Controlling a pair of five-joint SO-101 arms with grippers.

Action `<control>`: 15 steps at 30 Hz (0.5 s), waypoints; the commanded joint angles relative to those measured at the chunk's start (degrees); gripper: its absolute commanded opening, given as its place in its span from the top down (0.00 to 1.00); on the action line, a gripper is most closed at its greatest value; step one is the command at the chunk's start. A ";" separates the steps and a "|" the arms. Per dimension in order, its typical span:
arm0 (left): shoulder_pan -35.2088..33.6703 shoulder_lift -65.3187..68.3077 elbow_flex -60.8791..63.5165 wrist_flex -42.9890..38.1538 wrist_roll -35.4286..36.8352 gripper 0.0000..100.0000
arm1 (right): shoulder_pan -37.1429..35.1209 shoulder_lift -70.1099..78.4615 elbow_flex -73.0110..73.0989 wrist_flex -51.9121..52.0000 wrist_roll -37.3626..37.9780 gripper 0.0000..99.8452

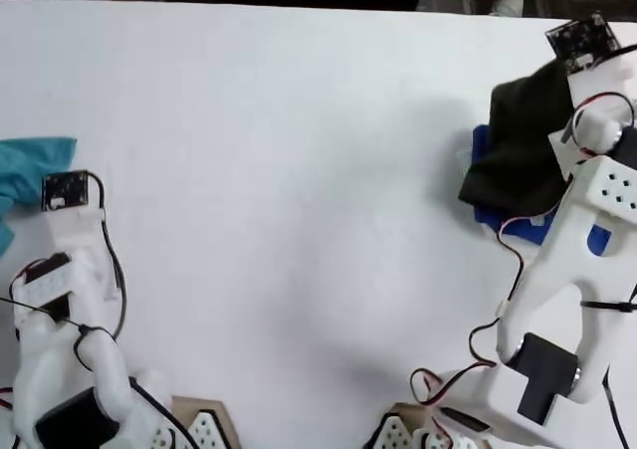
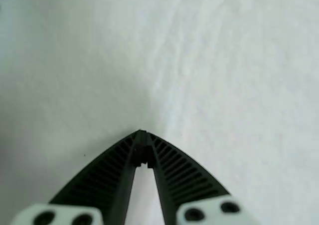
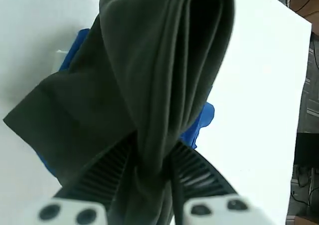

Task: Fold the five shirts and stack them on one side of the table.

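right jaws, arm outstretched, grip dark shirt (image 3: 149, 75) over blue shirt (image 3: 77, 48); left jaws clenched, empty.

No legible text, no labels or brands, no numbers or signs (dark shirt (image 3: 149, 75) and table (image 1: 299, 170) both unmarked)

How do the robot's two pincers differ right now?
The left pincer is shut on nothing, over bare table; the right pincer is shut on a dark shirt. The left pincer is near a teal shirt; the right pincer hangs over a blue shirt. Both have black ribbed fingers.
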 commanded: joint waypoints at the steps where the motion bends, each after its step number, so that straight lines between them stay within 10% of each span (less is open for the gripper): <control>1: 0.44 -1.67 -0.22 -0.88 0.26 0.97 | 2.24 1.27 0.09 -4.35 2.55 0.98; 15: 0.44 -1.67 -0.22 -0.88 0.26 0.97 | 7.78 20.88 -8.88 -9.80 3.25 0.98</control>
